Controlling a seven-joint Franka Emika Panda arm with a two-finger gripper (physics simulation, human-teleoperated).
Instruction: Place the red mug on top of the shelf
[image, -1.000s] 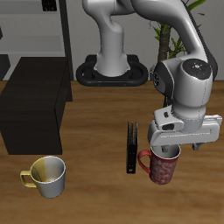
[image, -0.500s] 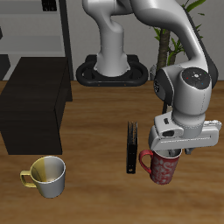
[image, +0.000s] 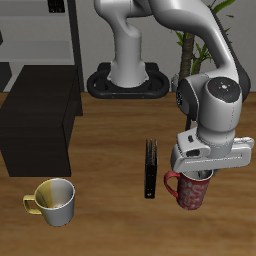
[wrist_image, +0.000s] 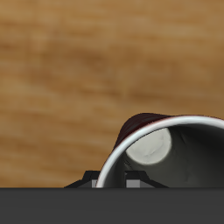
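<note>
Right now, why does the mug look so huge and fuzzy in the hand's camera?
In the wrist view the red mug sits right under the lens, so its rim looms large and soft-edged; the table looks blurry too. In the exterior view the red mug appears small and sharper, below the gripper.

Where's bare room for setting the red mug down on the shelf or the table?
The shelf top is bare throughout. Table is free between the yellow-handled mug and the black upright object. Crowded around the red mug under the gripper.
</note>
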